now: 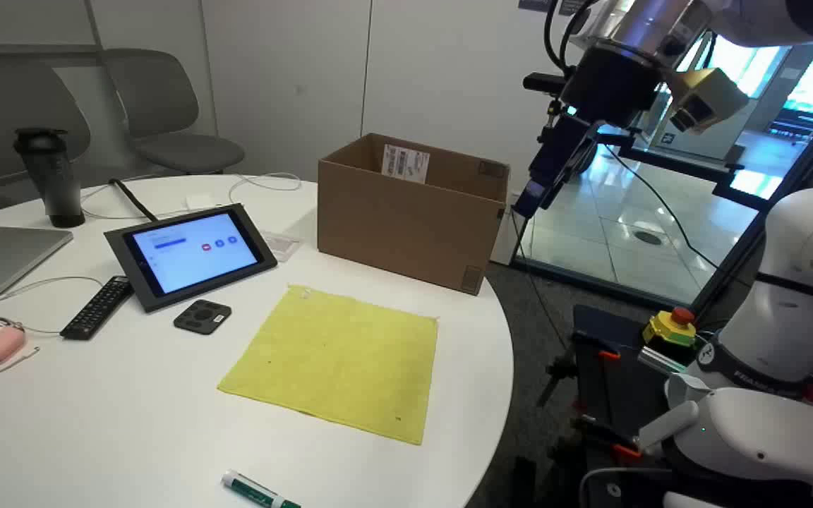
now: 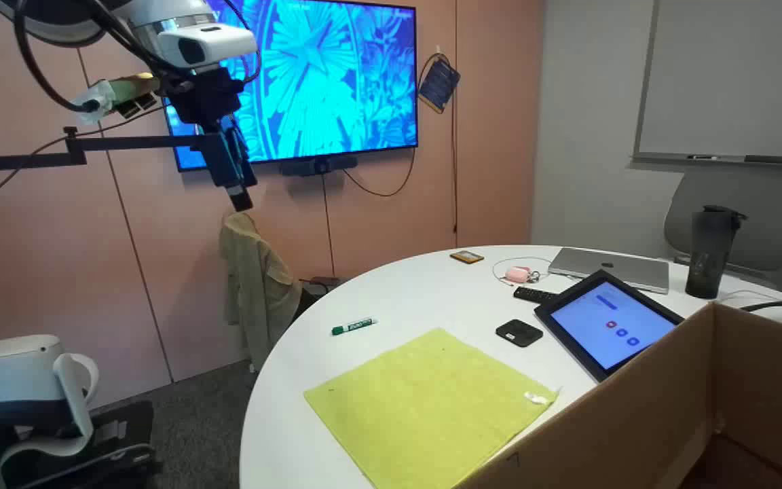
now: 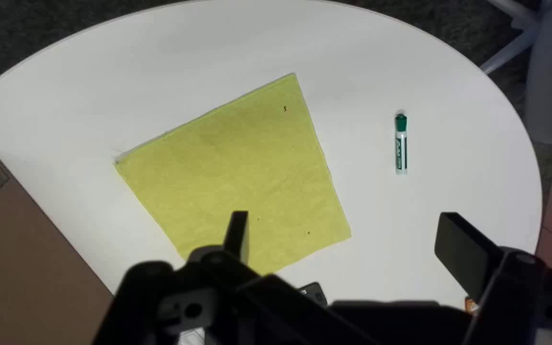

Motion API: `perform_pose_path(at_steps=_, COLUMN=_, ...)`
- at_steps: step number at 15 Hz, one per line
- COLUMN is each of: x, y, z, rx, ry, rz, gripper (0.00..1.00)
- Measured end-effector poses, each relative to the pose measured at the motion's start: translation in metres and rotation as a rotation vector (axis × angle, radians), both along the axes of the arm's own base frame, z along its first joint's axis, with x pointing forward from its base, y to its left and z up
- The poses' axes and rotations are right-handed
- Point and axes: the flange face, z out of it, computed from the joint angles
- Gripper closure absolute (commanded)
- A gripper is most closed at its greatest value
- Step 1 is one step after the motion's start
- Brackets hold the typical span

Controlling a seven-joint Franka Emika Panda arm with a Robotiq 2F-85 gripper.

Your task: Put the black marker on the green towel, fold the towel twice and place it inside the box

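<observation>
Green marker (image 3: 401, 151), towel (image 3: 237, 177) and box (image 1: 403, 222) number one each; one gripper (image 3: 345, 235) gapes wide

In an exterior view I read "FRANKA" on the arm base (image 1: 759, 346), right; Apple logo on the laptop (image 1: 11, 264), left. White label (image 1: 406, 164) on box (image 1: 406, 222), print on green marker (image 3: 401, 143): too blurred.
</observation>
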Motion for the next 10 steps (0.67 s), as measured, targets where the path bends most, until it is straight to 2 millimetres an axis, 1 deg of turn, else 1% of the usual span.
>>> perform_pose_path(at_steps=3, x=0.0, y=0.001, z=0.007, rx=0.003, ry=-0.014, rz=0.001, gripper=0.0)
perform_pose_path(at_steps=5, x=0.0, y=0.001, z=0.007, rx=0.004, ry=-0.016, rz=0.001, gripper=0.0)
perform_pose_path(at_steps=8, x=0.0, y=-0.001, z=0.002, rx=-0.001, ry=-0.005, rz=-0.001, gripper=0.0)
perform_pose_path(at_steps=10, x=0.008, y=-0.007, z=-0.005, rx=-0.015, ry=-0.015, rz=-0.006, gripper=0.0)
